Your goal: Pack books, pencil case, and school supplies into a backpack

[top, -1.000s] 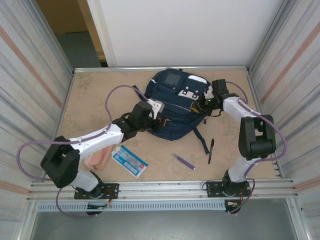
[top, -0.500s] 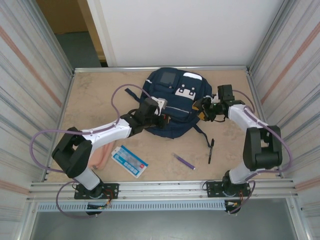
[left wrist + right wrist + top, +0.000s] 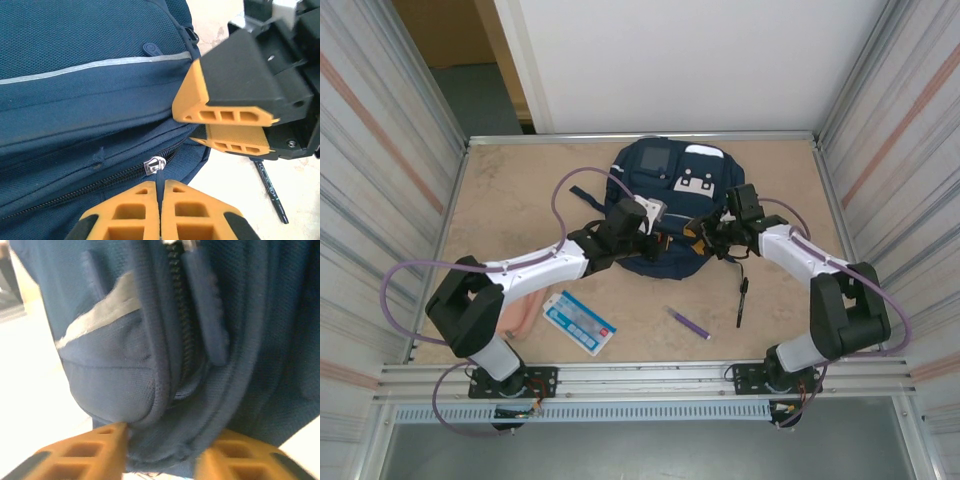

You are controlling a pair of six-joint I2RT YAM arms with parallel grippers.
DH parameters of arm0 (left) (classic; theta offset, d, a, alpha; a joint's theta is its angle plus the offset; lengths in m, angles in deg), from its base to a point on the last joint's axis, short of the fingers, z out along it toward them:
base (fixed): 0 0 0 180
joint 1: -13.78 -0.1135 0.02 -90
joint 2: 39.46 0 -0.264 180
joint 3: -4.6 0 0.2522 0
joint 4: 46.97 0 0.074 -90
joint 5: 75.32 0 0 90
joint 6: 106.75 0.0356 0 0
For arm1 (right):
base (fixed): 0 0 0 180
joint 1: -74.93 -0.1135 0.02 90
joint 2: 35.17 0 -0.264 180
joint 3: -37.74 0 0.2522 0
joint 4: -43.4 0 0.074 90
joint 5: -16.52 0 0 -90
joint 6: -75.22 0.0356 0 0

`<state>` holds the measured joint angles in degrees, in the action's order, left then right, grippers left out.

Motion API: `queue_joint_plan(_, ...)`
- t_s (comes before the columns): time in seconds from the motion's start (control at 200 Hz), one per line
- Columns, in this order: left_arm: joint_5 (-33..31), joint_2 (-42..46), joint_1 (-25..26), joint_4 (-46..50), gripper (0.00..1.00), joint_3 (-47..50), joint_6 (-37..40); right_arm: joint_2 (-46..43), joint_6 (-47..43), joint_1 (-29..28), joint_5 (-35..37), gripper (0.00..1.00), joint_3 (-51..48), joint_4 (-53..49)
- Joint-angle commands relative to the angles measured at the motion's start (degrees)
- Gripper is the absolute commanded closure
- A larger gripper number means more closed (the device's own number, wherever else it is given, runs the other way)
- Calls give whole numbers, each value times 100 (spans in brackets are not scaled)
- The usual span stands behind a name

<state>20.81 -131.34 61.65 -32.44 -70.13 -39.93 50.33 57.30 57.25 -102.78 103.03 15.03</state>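
Observation:
The navy backpack (image 3: 672,190) lies at the table's back middle, and both grippers are at its near edge. My left gripper (image 3: 160,183) is shut on the dark pull tab of the silver zipper slider (image 3: 154,165). My right gripper (image 3: 162,442) is closing on a fold of backpack (image 3: 165,365) fabric beside the zipper, and its orange fingers (image 3: 225,107) face the left gripper closely. In the top view, the left gripper (image 3: 660,237) and right gripper (image 3: 708,236) almost meet. The light-blue booklet (image 3: 580,322), pink pencil case (image 3: 517,315), purple pen (image 3: 690,322) and black pen (image 3: 742,300) lie on the table.
The table (image 3: 520,200) is walled by corrugated metal panels at left and right, with a metal rail along the near edge. A dark backpack strap (image 3: 582,193) trails to the left. The black pen (image 3: 270,187) lies just in front of the backpack's near right corner.
My right gripper swung left to the backpack's near edge, opened, and is now closing on the fabric. My left gripper shifted right with the zipper pull. The backpack stayed in about the same place.

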Motion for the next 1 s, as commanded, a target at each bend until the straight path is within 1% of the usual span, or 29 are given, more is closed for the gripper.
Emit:
queue_joint_plan(0.0, 189, -7, 107, -315, 100, -243, 83, 289, 251, -59, 278, 87, 124, 215)
queue_joint_plan(0.055, 102, 11, 108, -300, 100, -207, 163, 295, 217, -69, 333, 96, 138, 198)
queue_joint_plan(0.1, -68, 59, 87, -247, 100, -135, 224, 256, 175, -68, 336, 100, 140, 168)
queue_joint_plan(0.17, -372, 134, 4, -214, 100, 30, 367, 102, 53, -45, 382, 100, 156, 33)
queue_joint_plan(0.251, -634, 216, -263, -174, 100, 296, 403, -79, -128, 62, 433, 100, 178, -173)
queue_joint_plan(0.416, -422, 361, -1134, -438, 100, 898, 156, -173, -448, 518, -293, 100, 302, -387)
queue_joint_plan(0.461, -401, 348, -1303, -409, 100, 926, 213, -138, -824, 627, -385, 100, 379, -474)
queue_joint_plan(0.516, -512, 311, -1425, -323, 100, 905, 334, -65, -1081, 753, -423, 100, 517, -726)
queue_joint_plan(0.571, -617, 271, -1528, -273, 100, 886, 406, 8, -1177, 902, -618, 100, 583, -762)
queue_joint_plan(0.636, -546, 260, -1618, -232, 100, 853, 395, 83, -1215, 1059, -772, 100, 601, -685)
queue_joint_plan(0.697, -360, 296, -1597, -142, 100, 758, 372, 200, -1304, 1185, -843, 100, 666, -679)
queue_joint_plan(0.712, -321, 308, -1579, -113, 100, 725, 353, 241, -1328, 1201, -874, 97, 686, -696)
queue_joint_plan(0.737, -269, 331, -1525, -96, 100, 674, 322, 306, -1353, 1242, -940, 90, 734, -752)
queue_joint_plan(0.772, -257, 373, -1385, -96, 100, 625, 290, 386, -1267, 1262, -1041, 69, 797, -895)
queue_joint_plan(0.797, -285, 416, -1267, -82, 100, 583, 279, 388, -1062, 1239, -1112, 61, 784, -919)
queue_joint_plan(0.817, -327, 440, -1162, -71, 100, 535, 279, 362, -902, 1197, -1131, 56, 753, -892)
queue_joint_plan(0.857, -398, 476, -947, -52, 100, 451, 297, 216, -574, 1045, -1062, 52, 642, -756)
queue_joint_plan(0.887, -438, 489, -781, -39, 100, 396, 339, 51, -231, 884, -856, 50, 565, -662)
queue_joint_plan(0.992, -525, 472, -344, -15, 100, 182, 372, -528, 364, 119, 492, 42, 524, -978)
